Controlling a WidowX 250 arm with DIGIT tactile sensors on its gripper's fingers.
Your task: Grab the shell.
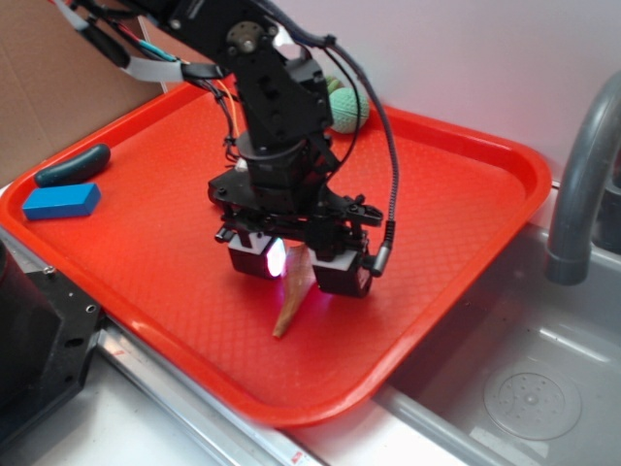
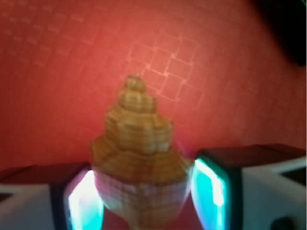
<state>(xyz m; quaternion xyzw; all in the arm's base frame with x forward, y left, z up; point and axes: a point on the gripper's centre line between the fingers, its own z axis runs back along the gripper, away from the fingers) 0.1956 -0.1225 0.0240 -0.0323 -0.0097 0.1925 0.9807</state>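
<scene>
The shell point(image 1: 294, 293) is tan-orange and ribbed. Its wide whorled end sits between my fingers and its thin point slants down to the red tray point(image 1: 466, 194). My gripper point(image 1: 299, 270) stands over the tray's middle, pointing down. In the wrist view the shell point(image 2: 139, 139) fills the gap of the gripper point(image 2: 146, 201), spire pointing away. Both glowing pads point(image 2: 211, 191) press against the shell's widest part, so the gripper is shut on it.
A blue block point(image 1: 61, 201) and a dark curved object point(image 1: 73, 165) lie at the tray's left edge. A green knitted ball point(image 1: 346, 105) sits at the back behind the arm. A sink point(image 1: 524, 388) and grey faucet point(image 1: 582, 184) are to the right. Black equipment point(image 1: 39, 340) is front left.
</scene>
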